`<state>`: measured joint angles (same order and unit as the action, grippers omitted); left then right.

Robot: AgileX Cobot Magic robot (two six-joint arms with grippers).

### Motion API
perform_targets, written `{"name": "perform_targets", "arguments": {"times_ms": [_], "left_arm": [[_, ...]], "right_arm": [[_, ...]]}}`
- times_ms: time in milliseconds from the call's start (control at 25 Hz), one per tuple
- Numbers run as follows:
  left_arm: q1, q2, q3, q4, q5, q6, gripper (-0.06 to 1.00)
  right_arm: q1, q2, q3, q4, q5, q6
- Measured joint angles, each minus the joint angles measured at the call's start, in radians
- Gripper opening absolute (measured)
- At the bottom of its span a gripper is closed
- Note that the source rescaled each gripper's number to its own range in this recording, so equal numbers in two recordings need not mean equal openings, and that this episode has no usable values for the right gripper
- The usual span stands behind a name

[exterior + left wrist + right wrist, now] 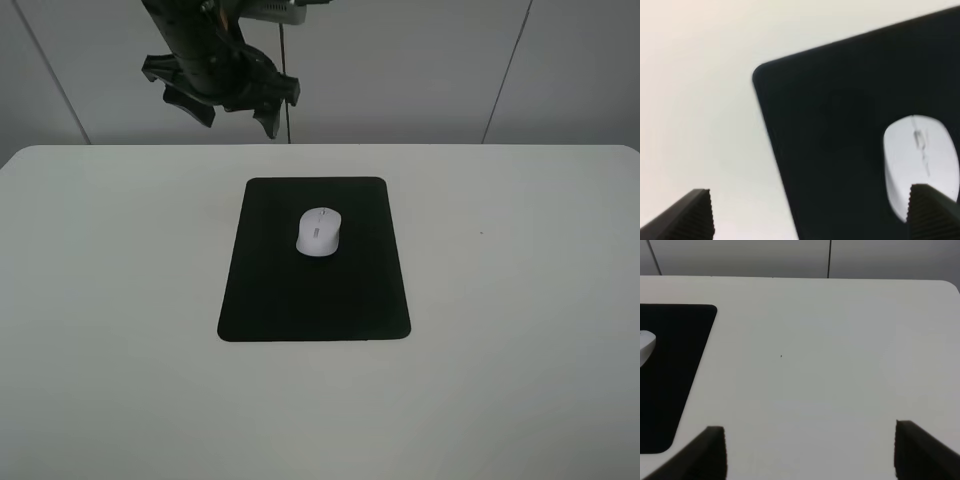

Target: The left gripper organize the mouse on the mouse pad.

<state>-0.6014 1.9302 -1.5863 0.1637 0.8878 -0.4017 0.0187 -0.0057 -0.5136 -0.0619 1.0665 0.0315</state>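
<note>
The white mouse [318, 232] lies on the far half of the black mouse pad [300, 300], near its middle line, with its scroll wheel showing. My left gripper [232, 112] hangs high above the table's far edge, left of the pad, open and empty. In the left wrist view the mouse [920, 160] rests on the pad [830, 125], partly behind one finger of the open gripper [812, 220]. My right gripper [810, 455] is open over bare table. The right wrist view also catches an edge of the pad [670, 370] and a sliver of the mouse [645, 347].
The white table [100, 300] spreads wide on every side of the pad. Its far edge [450, 146] meets a grey panelled wall. A rounded table corner [950, 286] appears in the right wrist view.
</note>
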Motion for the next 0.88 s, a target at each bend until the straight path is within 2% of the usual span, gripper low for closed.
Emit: {"name": "perform_targets", "arguments": {"times_ms": [120, 240, 440, 760, 880], "left_arm": [[0.005, -0.034, 0.0, -0.014, 0.041, 0.008, 1.0], [0.033, -0.096, 0.046, -0.038, 0.036, 0.03, 1.0], [0.127, -0.259, 0.249, -0.068, -0.021, 0.054, 1.0], [0.298, -0.646, 0.561, -0.068, -0.023, 0.056, 1.0], [0.333, -0.812, 0.642, -0.064, -0.015, 0.064, 1.0]], "right_arm": [[0.0, 0.0, 0.0, 0.0, 0.0, 0.0], [0.0, 0.0, 0.0, -0.002, 0.0, 0.0], [0.0, 0.0, 0.0, -0.002, 0.0, 0.0], [0.0, 0.0, 0.0, -0.002, 0.0, 0.0], [0.0, 0.0, 0.0, -0.002, 0.0, 0.0]]}}
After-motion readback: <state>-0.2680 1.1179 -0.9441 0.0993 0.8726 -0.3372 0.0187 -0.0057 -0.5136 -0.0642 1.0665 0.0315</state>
